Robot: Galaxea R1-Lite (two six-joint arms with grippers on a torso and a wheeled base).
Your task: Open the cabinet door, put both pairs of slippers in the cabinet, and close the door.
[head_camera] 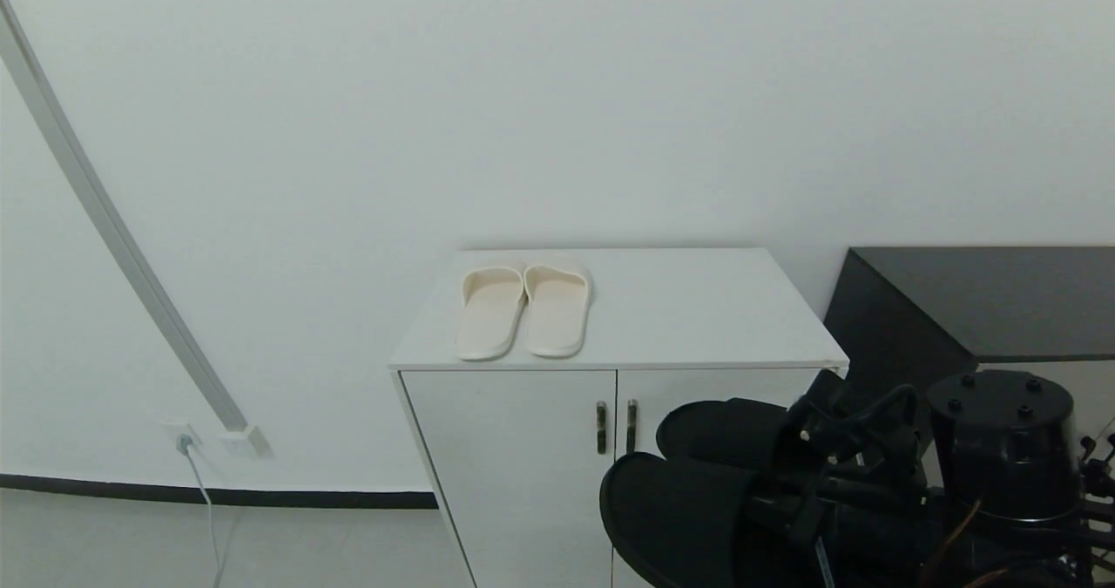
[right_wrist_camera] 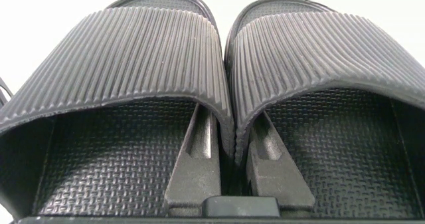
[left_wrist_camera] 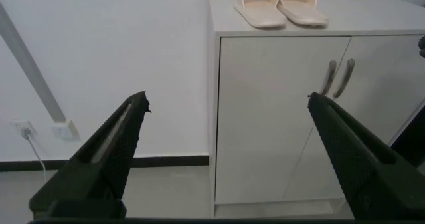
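Note:
A pair of cream slippers (head_camera: 523, 311) lies side by side on top of the white cabinet (head_camera: 697, 309), towards its left side. Both cabinet doors (head_camera: 514, 457) are closed, with two dark handles (head_camera: 616, 427) at the centre seam. My right gripper (right_wrist_camera: 231, 127) is shut on a pair of black ribbed slippers (right_wrist_camera: 159, 58), pinching their inner sides together. In the head view the black slippers (head_camera: 697, 483) hang in front of the right door, below the cabinet top. My left gripper (left_wrist_camera: 228, 99) is open and holds nothing, facing the cabinet (left_wrist_camera: 279, 111) from a distance with the cream slippers (left_wrist_camera: 279, 3) above.
A black table (head_camera: 984, 300) stands a short way from the cabinet's right side. A wall socket with a cable (head_camera: 185, 440) and a slanted grey conduit (head_camera: 113, 222) are on the wall to the left. Open floor (head_camera: 218, 540) lies left of the cabinet.

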